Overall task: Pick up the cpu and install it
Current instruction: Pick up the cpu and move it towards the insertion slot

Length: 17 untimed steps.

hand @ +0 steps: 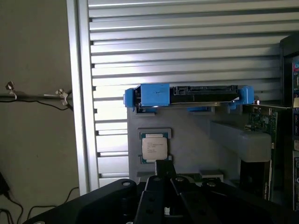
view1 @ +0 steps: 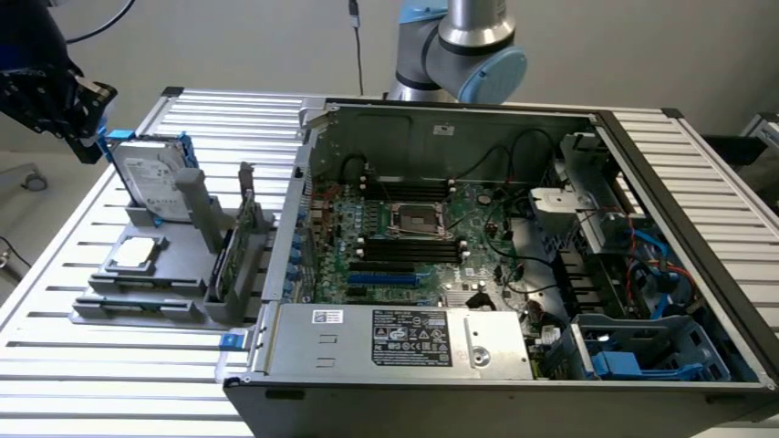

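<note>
One small part is the point of all this: the cpu (view1: 137, 253) lies flat, metal top up, in a square pocket of the grey holder (view1: 182, 269) on the slatted table (view1: 73, 374), at the exterior view's left. The pocket probably keeps it square and reachable from above. At the holder's far end a hard drive (view1: 152, 178) in a blue frame stands on edge in a slot, well clear of the chip.

The claw (view1: 86, 137) hangs high roughly over the cpu, on the near side of the drive, touching nothing. Its fingers are pinched together and empty. From the wrist, the claw (hand: 163, 170) points down toward the cpu (hand: 154, 148), with the holder (hand: 196, 140) around the chip and the hard drive (hand: 187, 95) past it.

To the right, the computer case (view1: 681, 173) lies on its side with the cover off, so the socket (view1: 411, 219) on the board faces upward, seemingly unoccupied. The chip is not yet picked up.
</note>
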Motion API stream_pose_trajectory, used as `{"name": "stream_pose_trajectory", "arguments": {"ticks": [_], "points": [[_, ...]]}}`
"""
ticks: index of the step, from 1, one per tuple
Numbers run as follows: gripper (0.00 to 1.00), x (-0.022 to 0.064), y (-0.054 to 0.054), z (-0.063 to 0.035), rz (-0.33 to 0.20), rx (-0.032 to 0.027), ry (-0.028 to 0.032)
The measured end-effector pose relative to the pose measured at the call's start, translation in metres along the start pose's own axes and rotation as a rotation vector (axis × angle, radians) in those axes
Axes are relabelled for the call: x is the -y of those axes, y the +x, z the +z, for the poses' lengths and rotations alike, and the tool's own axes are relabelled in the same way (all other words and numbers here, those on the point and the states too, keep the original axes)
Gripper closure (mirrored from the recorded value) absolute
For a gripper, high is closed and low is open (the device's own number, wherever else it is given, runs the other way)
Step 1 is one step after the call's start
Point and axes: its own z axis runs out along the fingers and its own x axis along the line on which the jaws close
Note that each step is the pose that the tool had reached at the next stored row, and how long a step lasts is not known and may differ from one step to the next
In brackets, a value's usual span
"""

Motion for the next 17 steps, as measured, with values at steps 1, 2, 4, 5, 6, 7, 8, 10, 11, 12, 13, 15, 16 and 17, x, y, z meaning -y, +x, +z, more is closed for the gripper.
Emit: {"name": "stream_pose_trajectory", "arguments": {"ticks": [1, 2, 4, 5, 6, 7, 8, 10, 11, 12, 13, 15, 16, 17], "points": [[0.89, 0.0, 0.0, 0.0, 0.0, -0.0001, 0.0], [0.89, 0.0, 0.0, 0.0, 0.0, 0.0, 0.0], [0.89, 0.0, 0.0, 0.0, 0.0, 0.0, 0.0], [0.89, 0.0, 0.0, 0.0, 0.0, 0.0, 0.0], [0.89, 0.0, 0.0, 0.0, 0.0, -0.0001, 0.0], [0.89, 0.0, 0.0, 0.0, 0.0, 0.0, 0.0], [0.89, 0.0, 0.0, 0.0, 0.0, 0.0, 0.0], [0.89, 0.0, 0.0, 0.0, 0.0, 0.0, 0.0], [0.89, 0.0, 0.0, 0.0, 0.0, 0.0, 0.0], [0.89, 0.0, 0.0, 0.0, 0.0, 0.0, 0.0], [0.89, 0.0, 0.0, 0.0, 0.0, 0.0, 0.0], [0.89, 0.0, 0.0, 0.0, 0.0, 0.0, 0.0], [0.89, 0.0, 0.0, 0.0, 0.0, 0.0, 0.0], [0.89, 0.0, 0.0, 0.0, 0.0, -0.0001, 0.0]]}}
